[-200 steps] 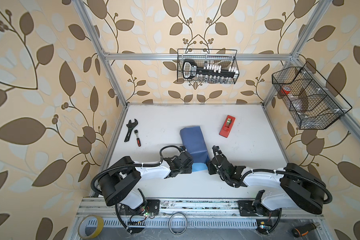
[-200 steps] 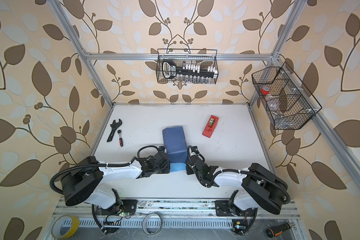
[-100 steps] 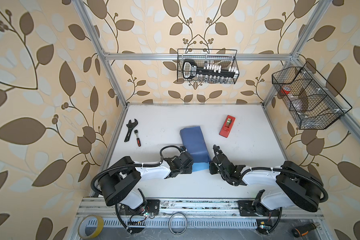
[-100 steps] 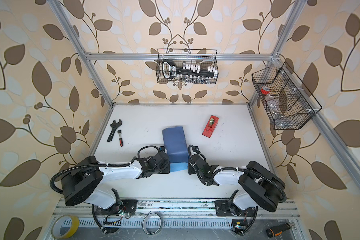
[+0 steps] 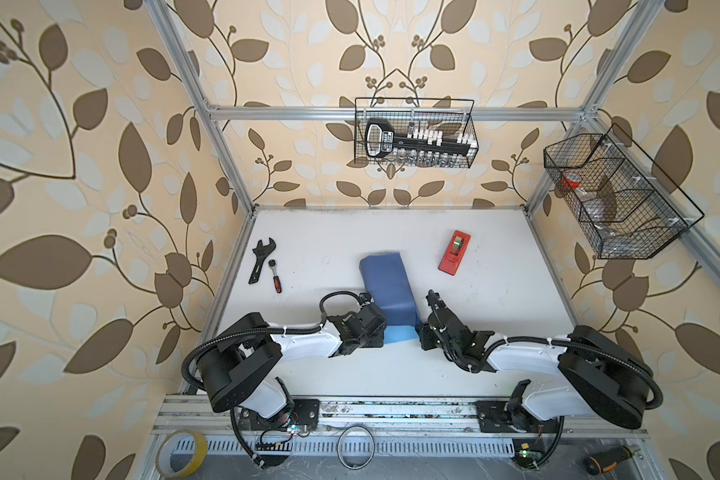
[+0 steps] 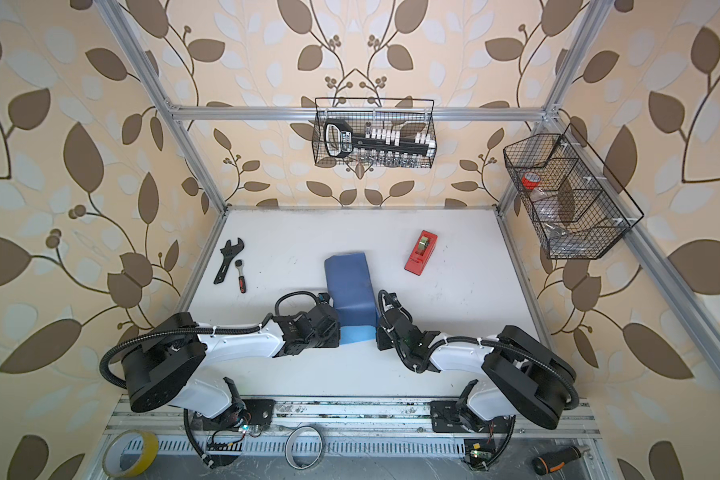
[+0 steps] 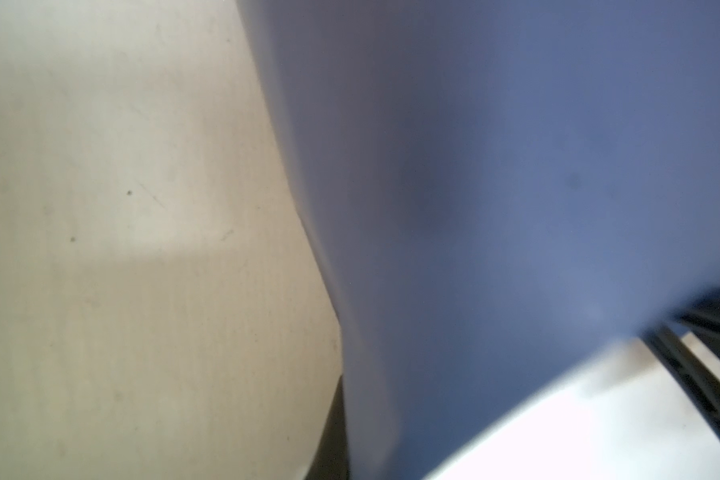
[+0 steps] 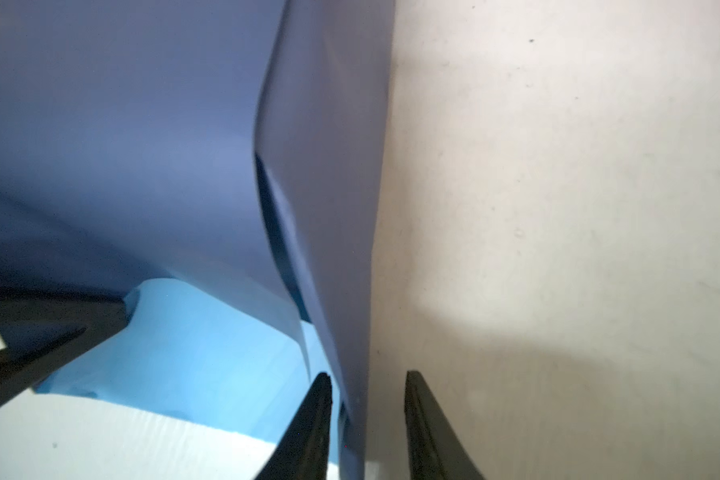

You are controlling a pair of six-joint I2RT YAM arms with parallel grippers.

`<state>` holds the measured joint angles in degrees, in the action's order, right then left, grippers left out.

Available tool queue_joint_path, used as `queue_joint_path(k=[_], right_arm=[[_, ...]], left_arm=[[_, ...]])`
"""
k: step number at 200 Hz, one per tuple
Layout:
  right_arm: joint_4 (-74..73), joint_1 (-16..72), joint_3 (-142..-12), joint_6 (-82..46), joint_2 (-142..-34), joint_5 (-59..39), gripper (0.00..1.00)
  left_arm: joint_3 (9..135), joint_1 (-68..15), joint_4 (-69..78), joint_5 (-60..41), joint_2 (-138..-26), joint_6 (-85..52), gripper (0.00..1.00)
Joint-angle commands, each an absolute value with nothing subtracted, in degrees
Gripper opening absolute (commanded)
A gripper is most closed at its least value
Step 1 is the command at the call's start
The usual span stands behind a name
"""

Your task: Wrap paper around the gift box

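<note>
The paper (image 5: pixel 387 282) lies folded lengthwise on the white table, slate-blue face up in both top views, with its light-blue face (image 5: pixel 398 333) showing at the near end. The gift box is hidden under it. My left gripper (image 5: pixel 381 332) sits at the paper's near left corner and is shut on the paper (image 7: pixel 495 187), which fills the left wrist view. My right gripper (image 8: pixel 366 376) is open at the near right corner. The paper's edge (image 8: pixel 350 291) stands between its fingers, closer to one of them.
A red tape dispenser (image 5: pixel 454 252) lies right of the paper toward the back. A wrench (image 5: pixel 260 259) and a small ratchet (image 5: pixel 275 280) lie at the left. Wire baskets (image 5: pixel 414 133) hang on the back and right walls. A yellow tape roll (image 5: pixel 182 453) rests by the front rail.
My right gripper has edged slightly right, outward from the paper. The left gripper and the paper have stayed still.
</note>
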<state>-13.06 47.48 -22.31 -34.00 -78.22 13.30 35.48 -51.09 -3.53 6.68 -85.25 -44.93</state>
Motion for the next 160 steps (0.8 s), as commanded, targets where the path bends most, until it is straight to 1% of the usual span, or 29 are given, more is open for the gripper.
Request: queue_joint_path(k=[1,19,37,55,73,82,118,160], right_arm=[[-9.93,47.28,-20.49,-33.23,-74.64,13.13,0.40],[-9.58,47.37,-20.95,-32.26,-73.87,12.37,0.46],[-9.29,47.28,-22.97,-30.83,-75.30,11.87,0.49],[-9.40,47.19,-25.41,-29.99,-77.72,11.25,0.50],[-9.55,46.58,-27.26,-29.93,-80.34,12.72,0.50],[-10.29,45.80,-27.66,-29.89,-81.46,12.28,0.47],[-12.28,44.56,-29.34,-29.90,-84.78,10.56,0.30],[-14.05,44.47,-29.27,-30.76,-86.74,9.95,0.17]], left_arm=[[36.47,-51.68,-5.45,9.51,-84.29,-43.75,0.00],[36.47,-51.68,-5.53,9.39,-84.21,-43.77,0.00],[36.58,-51.69,-5.61,9.40,-84.28,-43.77,0.00],[36.72,-51.68,-5.71,9.49,-84.22,-43.71,0.00],[36.74,-51.68,-5.74,9.40,-84.28,-43.64,0.01],[36.78,-51.68,-5.71,9.40,-84.28,-43.67,0.01],[37.15,-51.68,-5.76,9.32,-84.70,-43.43,0.02],[37.54,-51.68,-6.06,9.49,-84.73,-43.31,0.04]])
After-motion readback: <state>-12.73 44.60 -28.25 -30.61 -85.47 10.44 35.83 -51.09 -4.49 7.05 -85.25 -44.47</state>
